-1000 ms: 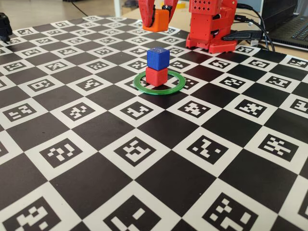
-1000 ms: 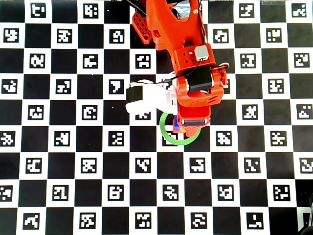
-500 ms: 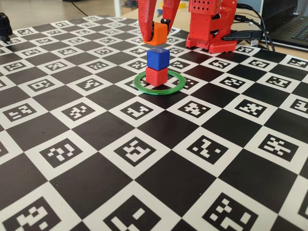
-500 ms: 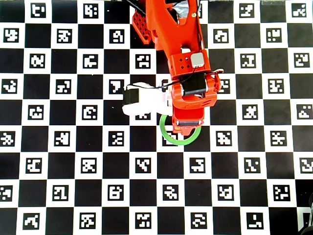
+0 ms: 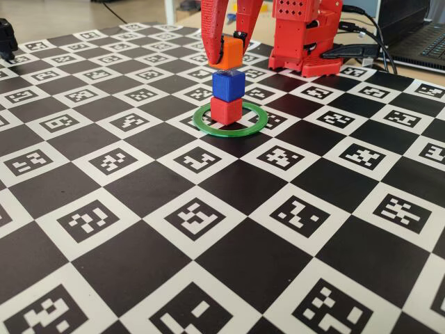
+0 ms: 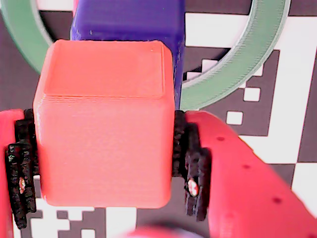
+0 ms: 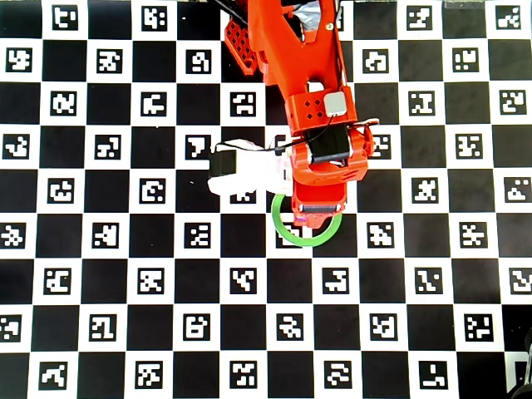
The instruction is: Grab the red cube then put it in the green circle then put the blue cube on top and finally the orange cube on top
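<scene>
In the fixed view the red cube [image 5: 226, 110] sits inside the green circle [image 5: 236, 131], with the blue cube [image 5: 228, 85] stacked on it. My gripper [image 5: 228, 43] is shut on the orange cube [image 5: 229, 53], holding it directly over the blue cube; whether the two touch I cannot tell. The wrist view shows the orange cube [image 6: 104, 124] clamped between both black pads [image 6: 190, 168], with the blue cube [image 6: 129, 22] and green circle [image 6: 247, 59] beyond it; the red cube is hidden. From overhead the arm covers the cubes; only the green circle [image 7: 287, 233] shows below the gripper [image 7: 314, 214].
The stack stands on a black-and-white checkerboard mat with markers [image 5: 208, 216]. The red arm base [image 5: 306, 35] stands behind the stack, with cables [image 5: 354, 50] and a laptop [image 5: 417, 35] at the back right. A dark object [image 5: 7, 35] sits at the far left.
My gripper has lowered the orange cube onto or just above the blue cube. The red and blue cubes have stayed put.
</scene>
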